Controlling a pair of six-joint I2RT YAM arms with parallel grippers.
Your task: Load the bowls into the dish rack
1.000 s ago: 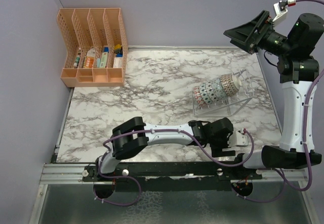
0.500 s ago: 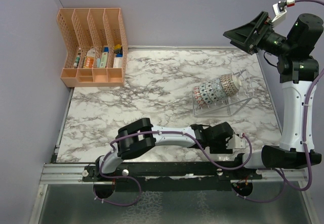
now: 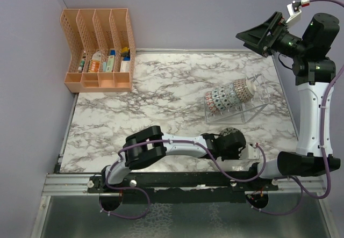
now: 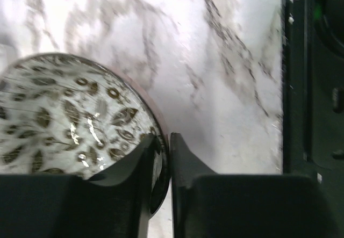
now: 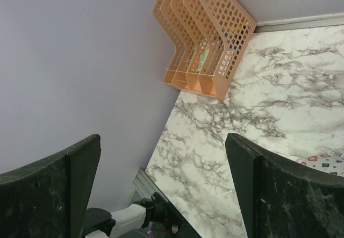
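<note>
Starting at the far left: an orange file organiser (image 3: 98, 50) is sitting at the back corner of the marble worktop (image 3: 161, 98), well apart from everything else.

Moving right along the near edge, the left arm is stretching across, almost over to the right arm's base. Its left pincer (image 4: 163, 137) is closing right down on the rim of a leaf-patterned bowl (image 4: 59, 114). In the wrist view one finger is sitting inside the bowl and the other just outside, with only the thin rim between them (so basically shut on the edge). The bowl is lying open side up on the worktop. Most of it is spreading out to the left of the pincer, which has the rim at the bowl's right side.

Further back and a bit right, the dish rack (image 3: 258, 101) is standing near the right edge. A row of bowls (image 3: 226, 95) is resting in it on edge, packed together.

At the far right, the right pincer (image 5: 164, 138) is hanging high above the back corner. Its fingers are spread wide, gripping nothing, and it's looking down across the worktop.
</note>
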